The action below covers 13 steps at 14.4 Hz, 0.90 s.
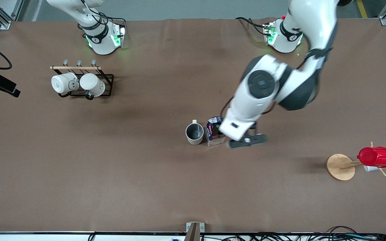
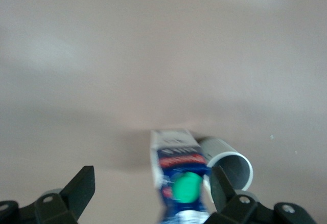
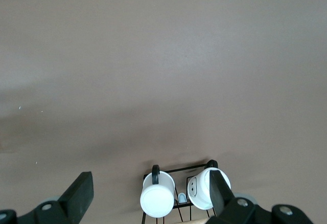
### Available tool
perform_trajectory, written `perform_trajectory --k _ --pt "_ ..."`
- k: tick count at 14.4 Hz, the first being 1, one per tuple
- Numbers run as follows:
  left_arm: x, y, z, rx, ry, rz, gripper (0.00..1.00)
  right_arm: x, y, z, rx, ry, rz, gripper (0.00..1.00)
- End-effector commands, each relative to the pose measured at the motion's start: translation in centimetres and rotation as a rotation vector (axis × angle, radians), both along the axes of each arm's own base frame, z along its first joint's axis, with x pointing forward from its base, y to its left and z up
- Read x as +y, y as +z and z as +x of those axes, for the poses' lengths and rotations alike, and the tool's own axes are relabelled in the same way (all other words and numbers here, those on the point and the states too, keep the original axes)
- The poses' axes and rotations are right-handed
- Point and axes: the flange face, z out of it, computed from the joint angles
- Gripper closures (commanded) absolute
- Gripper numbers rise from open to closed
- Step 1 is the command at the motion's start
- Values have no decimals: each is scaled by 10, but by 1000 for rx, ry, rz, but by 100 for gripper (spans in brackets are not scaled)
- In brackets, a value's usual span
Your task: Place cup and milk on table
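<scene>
One cup (image 1: 194, 133) stands upright at frame centre on the table (image 1: 112, 174), its grey interior holding nothing visible. One milk (image 1: 214, 131) carton stands just beside it, green cap (image 2: 186, 187) on. The left gripper (image 2: 150, 188) hangs over the carton, fingers spread wide and clear of it. Bare brown surface fills the lower frame. Upper left, a wire rack (image 1: 85, 82) carries two white mugs (image 1: 92, 84); the right gripper (image 3: 150, 188) waits to the left of them, fingers parted. One red cup (image 1: 375, 156) hangs lower right.
</scene>
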Motion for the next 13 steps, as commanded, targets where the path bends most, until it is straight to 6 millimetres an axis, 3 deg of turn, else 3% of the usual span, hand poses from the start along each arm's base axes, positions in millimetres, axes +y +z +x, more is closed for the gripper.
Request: perform_trajectory --k 1,3,6,12,13 --pt "90 76 -3 -16 7 54 0 2 1 -10 -8 2 16 0" --pt "152 114 -5 -17 -65 85 0 0 1 -10 -6 -1 18 0" --pt "212 151 -23 22 -143 116 0 1 2 -10 -8 2 18 0" --pt "283 168 -65 53 -283 163 0 5 2 -10 -6 10 18 0" --pt "286 168 -77 60 -295 167 0 5 2 -11 -5 10 18 0"
